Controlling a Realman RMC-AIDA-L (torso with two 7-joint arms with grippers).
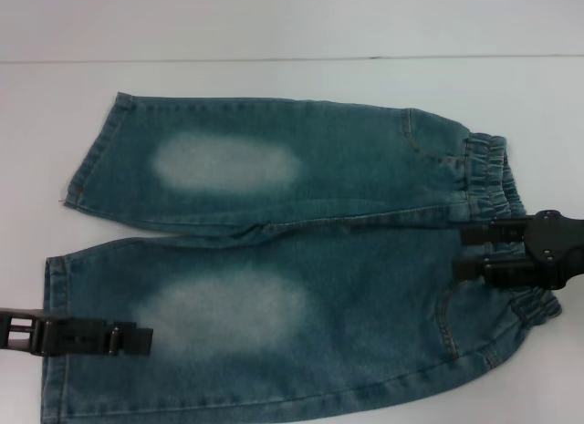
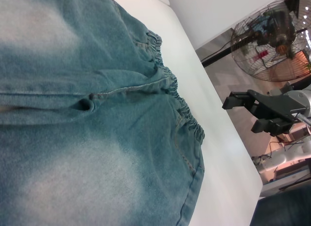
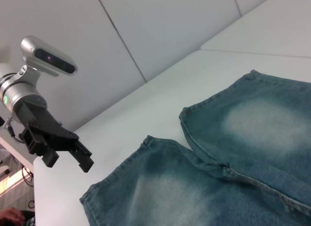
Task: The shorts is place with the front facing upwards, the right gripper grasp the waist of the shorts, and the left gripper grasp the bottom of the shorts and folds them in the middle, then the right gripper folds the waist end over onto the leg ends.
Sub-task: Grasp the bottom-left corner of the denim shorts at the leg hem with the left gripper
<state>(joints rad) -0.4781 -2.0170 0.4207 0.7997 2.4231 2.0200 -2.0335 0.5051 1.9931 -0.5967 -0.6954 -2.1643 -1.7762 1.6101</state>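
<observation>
We're lining up the grasps on the flat blue-green denim shorts point(image 1: 301, 260): black right gripper point(image 1: 465, 251) jaws apart, empty, over the puckered waistband point(image 1: 497, 182), black left gripper point(image 1: 146, 338) likewise open near the stitched leg hem point(image 1: 53, 333); both should be pinching edges squarely.

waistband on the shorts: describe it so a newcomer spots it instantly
On the white table lie the blue-green denim shorts, legs toward the robot's left. The waistband is the puckered elastic strip at the opposite end, under the right gripper; the leg hems are flat and straight.

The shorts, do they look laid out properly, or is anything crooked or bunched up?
The shorts lie flat, front up, waist of the shorts toward the right gripper. The legs splay apart at the hems, and a small pucker sits at the crotch. Nothing looks damaged.
</observation>
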